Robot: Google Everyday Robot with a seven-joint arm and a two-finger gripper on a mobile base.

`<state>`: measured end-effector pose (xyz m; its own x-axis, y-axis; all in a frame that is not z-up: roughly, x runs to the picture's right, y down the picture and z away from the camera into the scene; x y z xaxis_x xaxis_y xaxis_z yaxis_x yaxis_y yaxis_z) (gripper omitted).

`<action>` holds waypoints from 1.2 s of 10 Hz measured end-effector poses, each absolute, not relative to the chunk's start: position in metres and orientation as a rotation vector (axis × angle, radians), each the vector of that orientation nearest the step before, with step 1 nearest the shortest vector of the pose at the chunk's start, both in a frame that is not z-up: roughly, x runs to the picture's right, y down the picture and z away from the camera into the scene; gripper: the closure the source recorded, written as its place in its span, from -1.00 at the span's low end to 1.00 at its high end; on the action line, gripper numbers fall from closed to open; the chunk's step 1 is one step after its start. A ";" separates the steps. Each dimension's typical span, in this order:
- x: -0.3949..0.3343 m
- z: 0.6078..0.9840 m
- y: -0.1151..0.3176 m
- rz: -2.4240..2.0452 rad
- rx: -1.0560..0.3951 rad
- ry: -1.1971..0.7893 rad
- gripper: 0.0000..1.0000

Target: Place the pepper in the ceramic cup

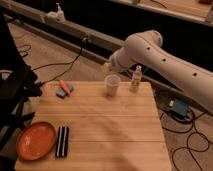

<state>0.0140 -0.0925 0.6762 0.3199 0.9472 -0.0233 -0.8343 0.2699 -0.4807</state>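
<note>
Hanging at the far edge of the desk (110,125) in the camera view, the gripper (107,68) sits well above and behind the ceramic cup (112,85), at the end of the white arm (150,47) that reaches in from the right. Whether the jaws are released or clenched cannot be told, and nothing can be seen held in them. The pepper (63,85) lies well to the left of the cup, apparently resting on a blue block (66,92) near the desk's far left corner, so the pick looks not yet made.

The nearest risk is the cup itself. The gripper is well above its rim, but a low sideways sweep toward the pepper could clip it and tip it over. A slim clear bottle (135,79) stands upright just right of the cup, below the forearm, and a low pass of the arm could topple it. The pepper is slender and perched on the block, so an off-centre descent would likely roll it off or shove the block rather than catch it. An orange plate (36,141) and a dark ribbed object (62,141) lie at the front left, well apart from that path
</note>
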 end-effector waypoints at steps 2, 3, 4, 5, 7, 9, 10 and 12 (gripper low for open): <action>0.015 0.676 -0.093 1.223 -0.448 -0.292 0.30; 0.015 0.676 -0.091 1.221 -0.449 -0.287 0.30; 0.018 0.682 -0.085 1.217 -0.451 -0.270 0.30; 0.011 0.695 -0.074 1.204 -0.462 -0.249 0.30; -0.009 0.715 -0.061 1.174 -0.477 -0.234 0.30; -0.048 0.744 -0.049 1.143 -0.514 -0.235 0.54; -0.063 0.755 -0.045 1.137 -0.529 -0.238 0.72; -0.093 0.777 -0.041 1.146 -0.572 -0.257 0.79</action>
<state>-0.0926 -0.0410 0.7766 0.4035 0.9101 -0.0940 -0.7830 0.2903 -0.5502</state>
